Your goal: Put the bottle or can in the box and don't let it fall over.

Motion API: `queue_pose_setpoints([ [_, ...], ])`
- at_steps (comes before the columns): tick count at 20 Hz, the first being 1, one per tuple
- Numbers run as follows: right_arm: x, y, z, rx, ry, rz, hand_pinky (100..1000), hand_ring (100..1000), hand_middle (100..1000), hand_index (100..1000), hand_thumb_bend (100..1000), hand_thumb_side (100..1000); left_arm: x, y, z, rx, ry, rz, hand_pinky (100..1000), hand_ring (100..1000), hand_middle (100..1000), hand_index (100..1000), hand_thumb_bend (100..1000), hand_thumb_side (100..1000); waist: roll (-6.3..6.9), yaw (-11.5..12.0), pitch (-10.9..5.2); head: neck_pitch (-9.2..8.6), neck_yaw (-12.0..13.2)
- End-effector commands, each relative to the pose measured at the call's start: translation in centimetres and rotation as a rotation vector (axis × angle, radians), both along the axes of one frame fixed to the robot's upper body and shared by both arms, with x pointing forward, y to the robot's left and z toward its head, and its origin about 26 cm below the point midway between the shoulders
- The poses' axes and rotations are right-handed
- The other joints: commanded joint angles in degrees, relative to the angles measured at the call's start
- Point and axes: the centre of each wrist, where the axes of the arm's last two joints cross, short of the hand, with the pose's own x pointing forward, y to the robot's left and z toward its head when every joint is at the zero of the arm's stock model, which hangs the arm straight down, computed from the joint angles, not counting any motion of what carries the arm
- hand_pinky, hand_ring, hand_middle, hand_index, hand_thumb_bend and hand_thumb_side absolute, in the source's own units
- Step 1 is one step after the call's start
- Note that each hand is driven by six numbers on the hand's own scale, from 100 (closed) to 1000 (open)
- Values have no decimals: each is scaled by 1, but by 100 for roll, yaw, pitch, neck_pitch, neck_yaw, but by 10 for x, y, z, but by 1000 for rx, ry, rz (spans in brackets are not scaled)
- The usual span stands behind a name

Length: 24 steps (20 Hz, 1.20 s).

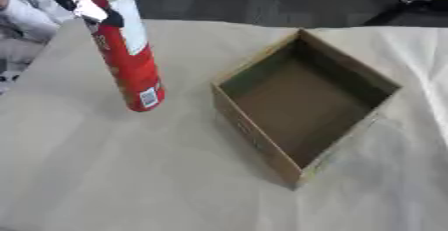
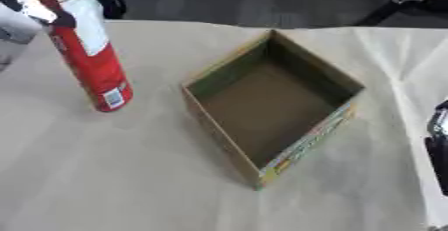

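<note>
Red was the tall can (image 1: 127, 50), with a white label on its upper part and a small white barcode patch near its bottom. In the left eye view we saw it at the upper left, tilted, its top leaning toward the left edge and its bottom end low over the table (image 1: 105, 175), which was covered with a beige cloth. We could not tell if the bottom touched the cloth. Our left hand (image 1: 87, 6) came in from the upper left corner, black with a pale part, and its fingers were curled round the upper part of the can. The box (image 1: 254, 132) stood to the right of the can, apart from it. It was open at the top, of brown cardboard, turned like a diamond, and nothing lay inside.

In the right eye view the can was again at the upper left, outside the box, and the hand pinched it near the top. The near right wall of the box showed a coloured print along its rim. At the right edge a dark part (image 2: 437, 150) came into the picture; it was possibly our right arm or hand, but we could not tell the state of its fingers.
</note>
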Motion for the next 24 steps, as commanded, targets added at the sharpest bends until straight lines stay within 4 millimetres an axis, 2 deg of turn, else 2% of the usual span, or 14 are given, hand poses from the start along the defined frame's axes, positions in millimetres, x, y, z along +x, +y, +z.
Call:
queue_pose_setpoints([
  [1, -2, -4, 8, -19, -19, -2, 385, 738, 934, 961, 100, 620, -13, -12, 22, 104, -55, -97, 191, 486, 263, 366, 544, 100, 17, 4, -196, 40, -23],
  [8, -2, -5, 9, -34, -15, 7, 388, 738, 933, 960, 100, 618, -22, -42, 43, 59, -91, -189, 178, 483, 261, 364, 571, 100, 88, -19, -331, 65, -58],
  [12, -2, -6, 10, -41, -14, 10, 388, 738, 933, 959, 100, 618, -25, -56, 54, 14, -96, -235, 164, 479, 258, 363, 542, 100, 122, -54, -374, 44, -67],
  [19, 0, -5, 12, -46, -21, 19, 388, 739, 934, 959, 100, 618, -33, -83, 66, -51, -87, -334, 145, 471, 254, 362, 462, 100, 148, -148, -362, 2, -76],
  [24, 1, -3, 13, -41, -28, 26, 387, 738, 934, 960, 100, 620, -35, -97, 67, -69, -73, -377, 141, 469, 252, 360, 436, 100, 163, -231, -309, -4, -68],
])
